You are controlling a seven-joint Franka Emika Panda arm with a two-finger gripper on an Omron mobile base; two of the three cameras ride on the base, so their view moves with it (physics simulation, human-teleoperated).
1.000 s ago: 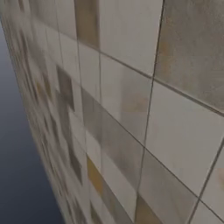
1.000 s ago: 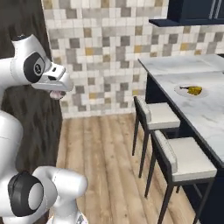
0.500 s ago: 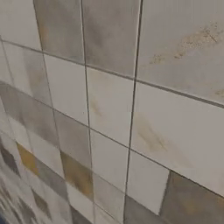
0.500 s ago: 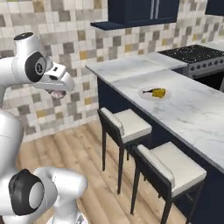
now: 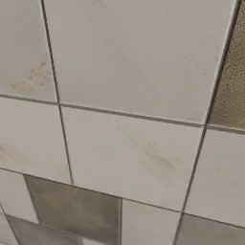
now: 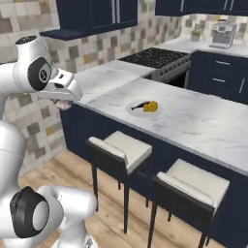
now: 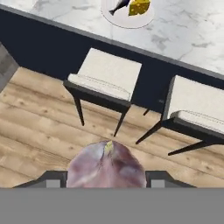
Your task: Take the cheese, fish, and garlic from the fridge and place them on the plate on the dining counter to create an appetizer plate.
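1. The desk (image 6: 203, 121) is a long marble top on a navy base; its near edge runs diagonally across the right base view, from upper left to lower right.
2. Two cushioned stools stand against that edge: the left stool (image 6: 121, 150) and the right stool (image 6: 193, 186), a gap between them.
3. In the hand view the stools (image 7: 107, 78) sit under the desk rim (image 7: 183, 30), with bare wood floor (image 7: 39, 127) open on the near side.
4. The plate (image 6: 144, 108) lies on the desk a little in from the near edge, roughly above the left stool, with bare marble all round it.
5. On the plate rest the cheese (image 6: 151, 106) and the fish (image 6: 139, 105), side by side and touching or nearly so. In the hand view the fish (image 7: 119, 5) lies left of the cheese (image 7: 140, 6) on the plate (image 7: 131, 19).
6. The hand (image 6: 64, 102) hangs off the desk's left end, well short of the plate and above the floor.
7. Its jaws stand partly apart, closed on the garlic (image 7: 106, 168); the pinkish bulb sits between the fingertips with its pointed top facing the stools.
8. The left base view is pressed close against a tiled wall (image 5: 124, 119).
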